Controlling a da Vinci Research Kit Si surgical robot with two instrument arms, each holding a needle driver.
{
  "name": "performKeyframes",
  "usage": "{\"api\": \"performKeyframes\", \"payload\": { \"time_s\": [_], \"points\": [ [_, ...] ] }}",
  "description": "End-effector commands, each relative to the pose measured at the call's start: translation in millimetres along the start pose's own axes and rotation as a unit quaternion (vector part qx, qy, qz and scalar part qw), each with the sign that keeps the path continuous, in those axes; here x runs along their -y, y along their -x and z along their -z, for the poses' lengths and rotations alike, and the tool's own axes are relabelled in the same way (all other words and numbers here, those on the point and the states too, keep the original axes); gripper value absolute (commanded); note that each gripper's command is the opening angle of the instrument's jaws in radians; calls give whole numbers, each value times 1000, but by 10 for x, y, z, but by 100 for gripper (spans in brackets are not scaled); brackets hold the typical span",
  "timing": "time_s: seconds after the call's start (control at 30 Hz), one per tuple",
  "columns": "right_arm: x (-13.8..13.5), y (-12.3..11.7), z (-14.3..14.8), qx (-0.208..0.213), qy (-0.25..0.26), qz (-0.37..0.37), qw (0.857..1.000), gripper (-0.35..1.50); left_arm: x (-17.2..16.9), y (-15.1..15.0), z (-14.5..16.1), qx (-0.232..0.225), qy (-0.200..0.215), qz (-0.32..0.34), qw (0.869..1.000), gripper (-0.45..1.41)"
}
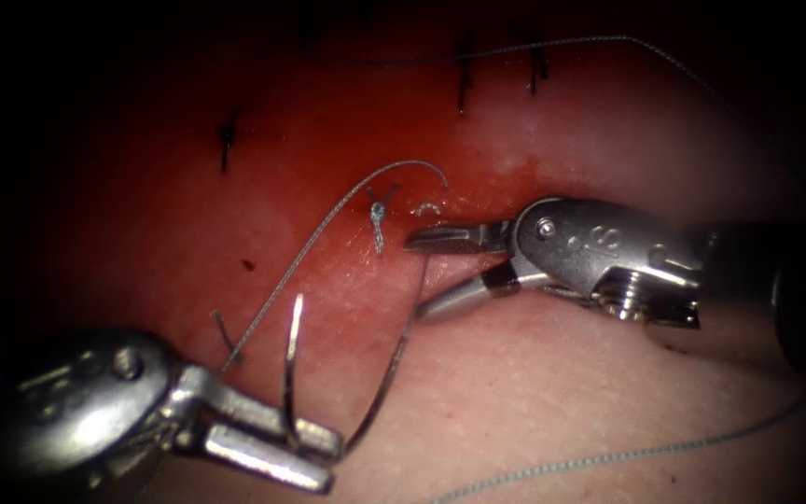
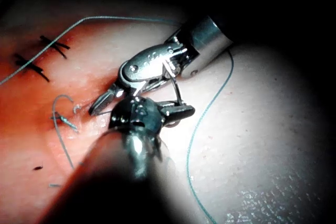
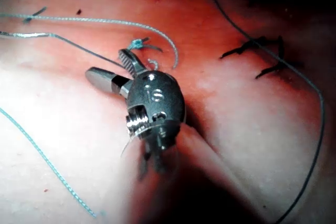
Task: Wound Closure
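Observation:
My left tool (image 1: 333, 459) sits at the lower left, jaws shut on the curved needle (image 1: 291, 373) near the middle of its curve. One needle end points up, free of the tissue (image 1: 552, 392). The other arm of the curve (image 1: 394, 359) rises to the gap between the open jaws of my right tool (image 1: 431, 271), which hold nothing. A knot (image 1: 377, 219) with a short tail lies on the red wound just left of those jaws. Thread (image 1: 328, 224) arcs from the knot area down toward the left tool. The right wrist view shows the right tool (image 3: 107, 66) open beside the knot (image 3: 137, 43).
Dark finished stitches (image 1: 464, 75) cross the cut at the back, with another (image 1: 226, 140) farther left. Loose thread (image 1: 478, 54) runs along the back and a pale strand (image 1: 608, 457) lies across the front right. Red fluid (image 1: 328, 121) stains the tissue around the wound.

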Motion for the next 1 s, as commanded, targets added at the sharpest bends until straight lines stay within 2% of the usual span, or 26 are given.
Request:
{"api": "performKeyframes", "payload": {
  "time_s": [0.03, 0.27, 0.33, 0.53, 0.57, 0.6, 0.63, 0.7, 0.8, 1.0],
  "points": [
    [-6, 8, -11, 12, -1, -2, 1000, 52, 4, -2, -3, -2, -2, -3, 1000, -45],
    [-10, 29, -15, 43, -5, -31, 999, 52, -16, -18, 8, -10, -13, -22, 1000, -45],
    [-9, 33, -16, 50, -5, -38, 998, 47, -24, -24, 11, -11, -17, -28, 999, -45],
    [-11, 39, -17, 54, -5, -53, 997, 46, -44, -39, 18, -20, -30, -55, 998, -45],
    [-11, 39, -17, 54, -7, -59, 997, 20, -45, -40, 18, -21, -32, -58, 998, -45],
    [-11, 40, -15, 54, -6, -64, 996, -25, -47, -41, 18, -22, -33, -63, 997, -45],
    [-10, 41, -13, 56, -4, -75, 996, -35, -48, -42, 18, -21, -35, -65, 997, -45],
    [-7, 41, -6, 63, 22, -92, 994, -35, -49, -43, 18, -22, -38, -67, 997, -45],
    [-2, 35, 2, 66, 33, -138, 988, -35, -48, -43, 19, -21, -46, -74, 996, -45],
    [29, 14, 14, 66, 13, -230, 971, -35, -41, -38, 27, -13, -71, -77, 994, -45]
  ]
}}
